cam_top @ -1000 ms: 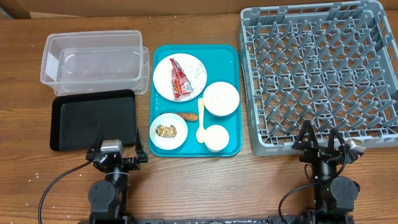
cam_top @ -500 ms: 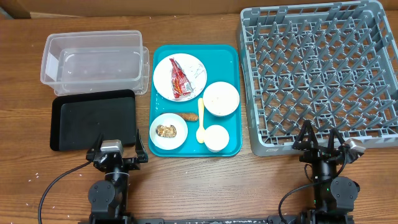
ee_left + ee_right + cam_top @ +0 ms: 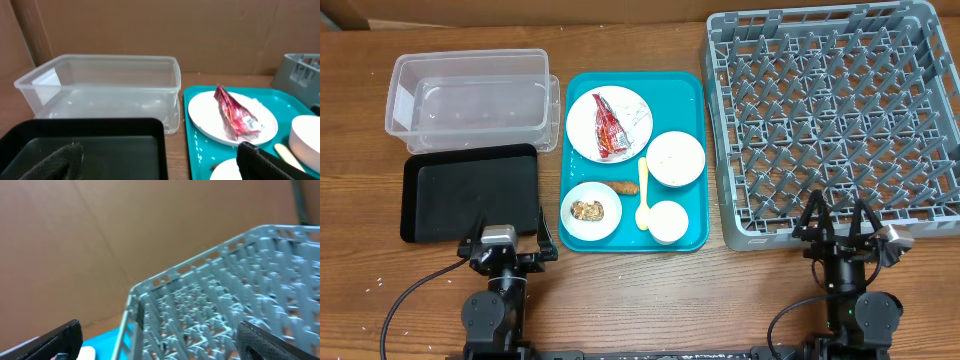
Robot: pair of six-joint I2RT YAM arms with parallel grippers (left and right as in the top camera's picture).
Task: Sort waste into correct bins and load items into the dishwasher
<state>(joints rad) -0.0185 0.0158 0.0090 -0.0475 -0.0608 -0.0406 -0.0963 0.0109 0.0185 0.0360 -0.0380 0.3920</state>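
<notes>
Overhead, both arms sit at the near edge of the table, each empty. The left gripper [image 3: 508, 242] has its fingers spread wide, just in front of the near rim of the black tray [image 3: 440, 200]; the clear tub [image 3: 465, 60] lies right behind that tray. The right gripper [image 3: 836, 228] is spread wide too, its fingertips over the near edge of the grey dish rack [image 3: 830, 120].

Between the two grippers and further back stands the teal tray [image 3: 682, 100]. At its far end a large plate [image 3: 638, 120] carries the red wrapper [image 3: 608, 130]. A bowl [image 3: 675, 158] sits nearer, to the right. A small plate [image 3: 590, 231] at the near left corner holds a brown lump [image 3: 588, 210], and an orange-brown stick [image 3: 625, 187] lies on the tray just beside it. The yellow spoon [image 3: 642, 200] lies lengthwise between the small plate and a cup [image 3: 668, 222]. All of these are well apart from either gripper.

From the left wrist, the black tray fills the foreground between the spread fingers [image 3: 55, 160], with the tub behind and the wrapper off to the right. The right wrist view is blurred; the rack rises ahead of its parted fingers [image 3: 50, 340]
</notes>
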